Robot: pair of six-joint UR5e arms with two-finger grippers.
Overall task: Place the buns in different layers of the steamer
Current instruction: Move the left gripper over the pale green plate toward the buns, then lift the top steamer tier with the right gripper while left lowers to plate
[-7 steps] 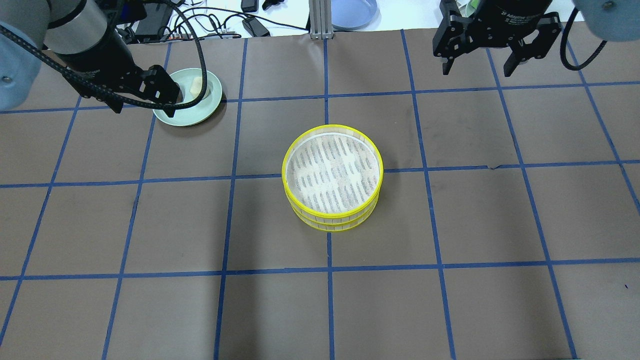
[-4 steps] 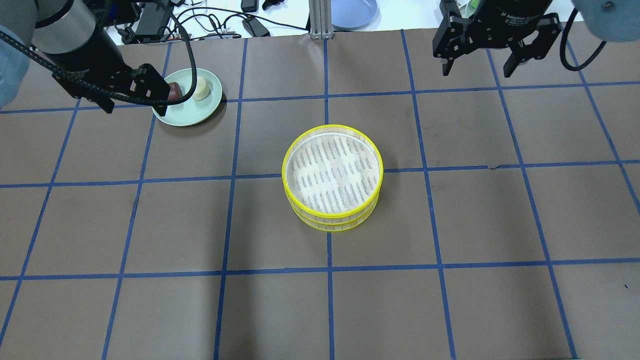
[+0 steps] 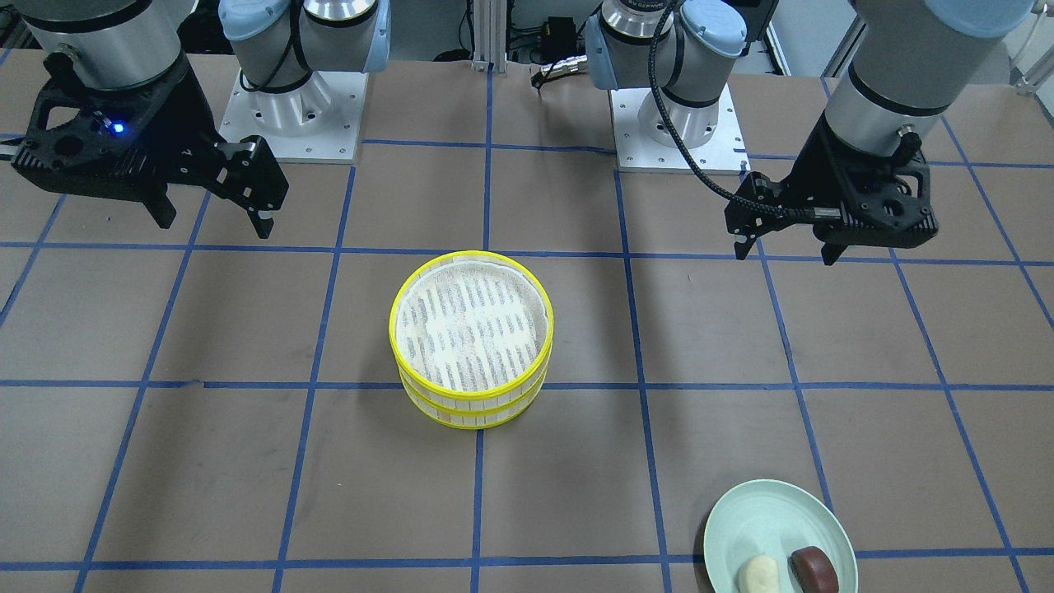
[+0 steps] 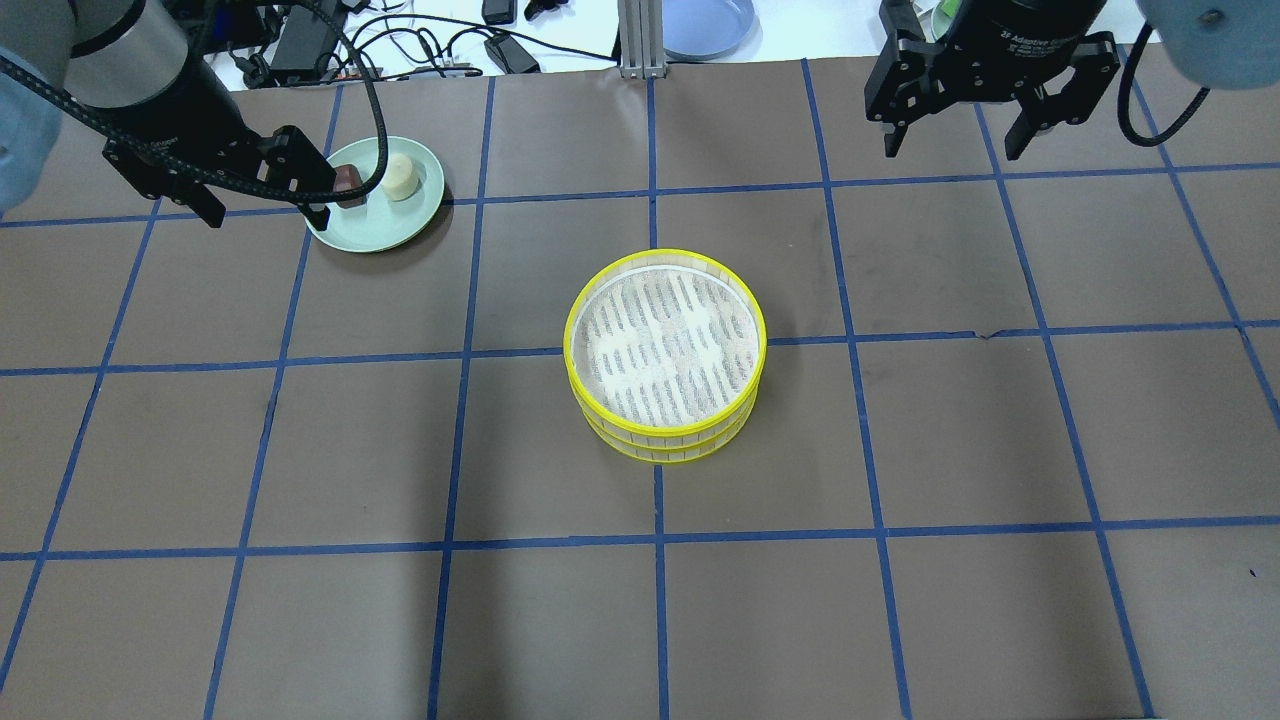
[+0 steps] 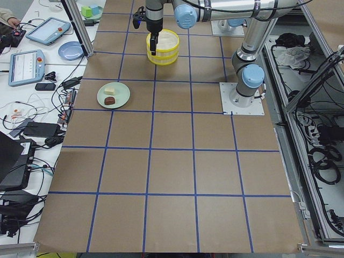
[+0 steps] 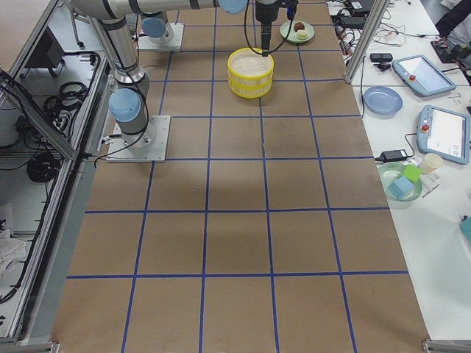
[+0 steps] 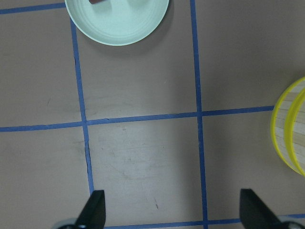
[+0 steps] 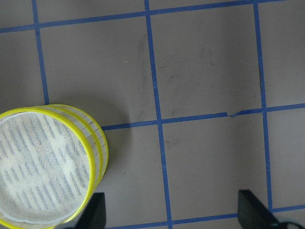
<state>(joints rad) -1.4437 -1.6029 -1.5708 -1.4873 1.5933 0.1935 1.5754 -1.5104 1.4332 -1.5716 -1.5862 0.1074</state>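
Both buns sit on the plate point(image 4: 372, 226), far-left corner of the table point(image 4: 900, 450). The cream bun point(image 4: 400, 177) and brown bun point(image 4: 348, 182) lie side by side, just about touching.

Left gripper point(image 4: 265, 208) is wide open and holds nothing. It hangs high above the table on the robot's side of the plate, clear of both buns. In the left wrist view the plate is at the top edge with bare table between the fingertips point(image 7: 95, 210), and the steamer rim is at the right edge.

The steamer layers are stacked mid-table, top layer point(image 4: 665, 345) on bottom layer point(image 4: 662, 447). The top one holds nothing; the bottom one's inside is hidden.

Right gripper point(image 4: 950, 140) is also wide open and empty. It hovers over the right part of the table, well apart from the stack. In the right wrist view the stack is at lower left, outside the fingers.
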